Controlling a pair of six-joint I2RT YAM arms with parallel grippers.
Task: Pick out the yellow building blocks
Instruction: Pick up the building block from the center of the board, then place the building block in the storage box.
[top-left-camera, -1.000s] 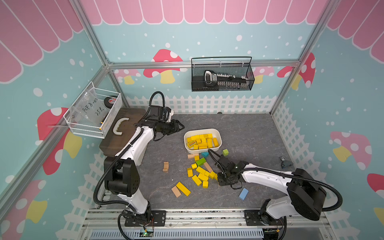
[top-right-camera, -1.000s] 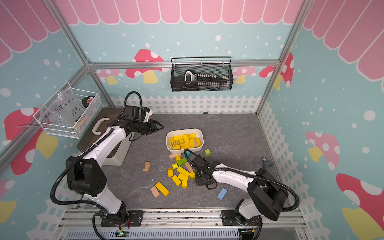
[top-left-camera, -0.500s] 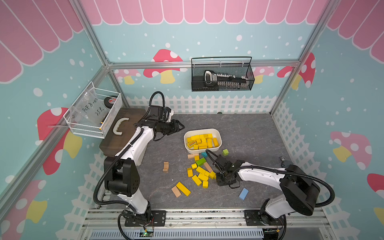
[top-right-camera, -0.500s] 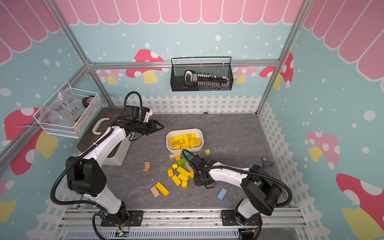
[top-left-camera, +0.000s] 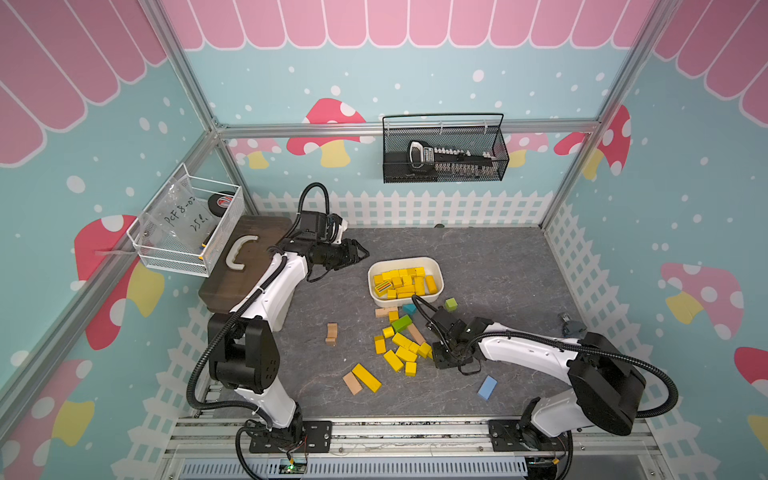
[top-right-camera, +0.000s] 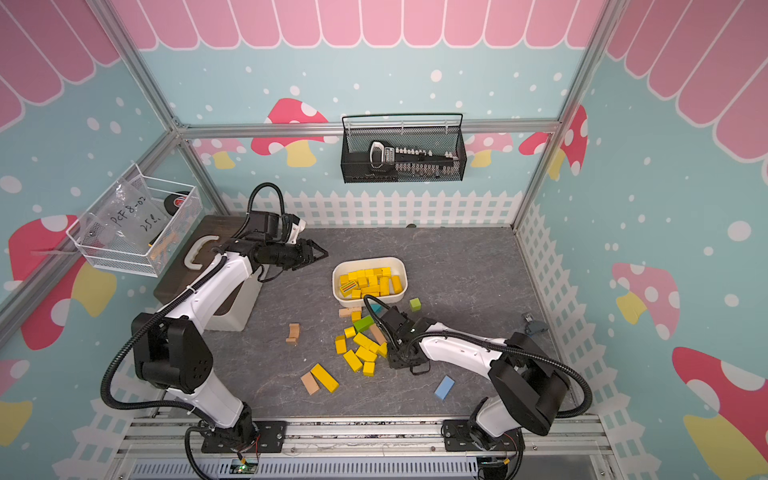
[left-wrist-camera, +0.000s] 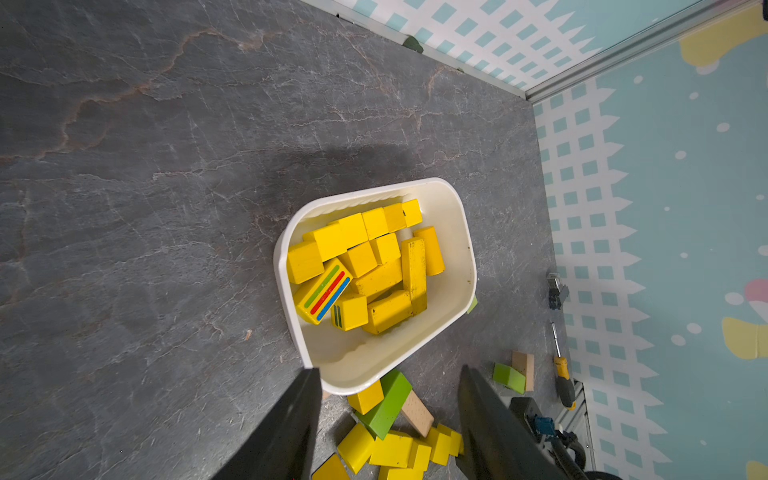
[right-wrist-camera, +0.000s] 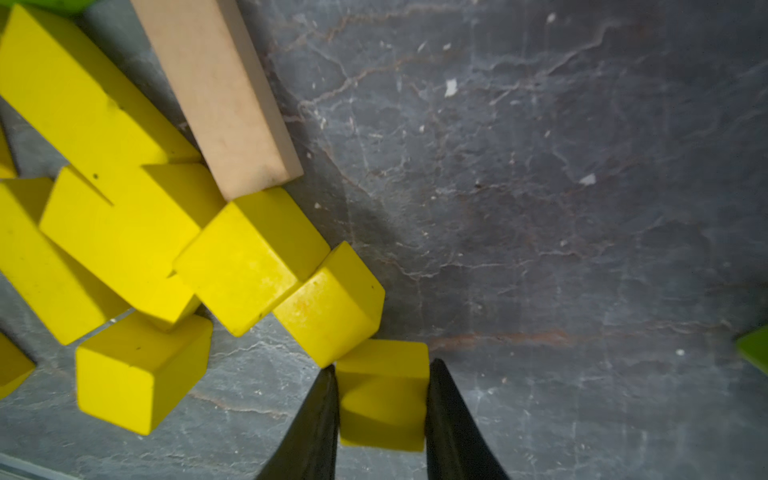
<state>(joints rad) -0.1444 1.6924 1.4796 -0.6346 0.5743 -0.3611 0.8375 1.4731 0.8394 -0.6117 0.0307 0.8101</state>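
Several yellow building blocks (top-left-camera: 401, 282) (top-right-camera: 368, 282) (left-wrist-camera: 365, 257) fill a white bowl (top-left-camera: 405, 259) (top-right-camera: 368, 259) (left-wrist-camera: 279, 257); one shows coloured stripes. More yellow blocks (top-left-camera: 401, 347) (top-right-camera: 363, 347) (right-wrist-camera: 249, 257) lie loose in front of the bowl, and a long yellow bar (top-left-camera: 366, 377) lies nearer the front. My right gripper (top-left-camera: 434, 353) (top-right-camera: 390, 353) (right-wrist-camera: 382, 368) is low at the pile's right edge, both jaws pressed against a small yellow cube (right-wrist-camera: 382, 399). My left gripper (top-left-camera: 363, 253) (top-right-camera: 322, 252) (left-wrist-camera: 388, 370) hangs open and empty left of the bowl.
Green blocks (top-left-camera: 402, 323) (top-left-camera: 451, 304), a blue block (top-left-camera: 487, 387) and tan blocks (top-left-camera: 331, 333) (top-left-camera: 352, 383) are mixed around the pile; a tan bar (right-wrist-camera: 220, 91) rests against the yellow ones. A dark case (top-left-camera: 245, 253) stands at the left. Wire baskets (top-left-camera: 187, 224) (top-left-camera: 444, 149) hang on the walls.
My right gripper has shifted slightly left at the pile's edge and its jaws have narrowed onto the small yellow cube. The left arm has not moved.
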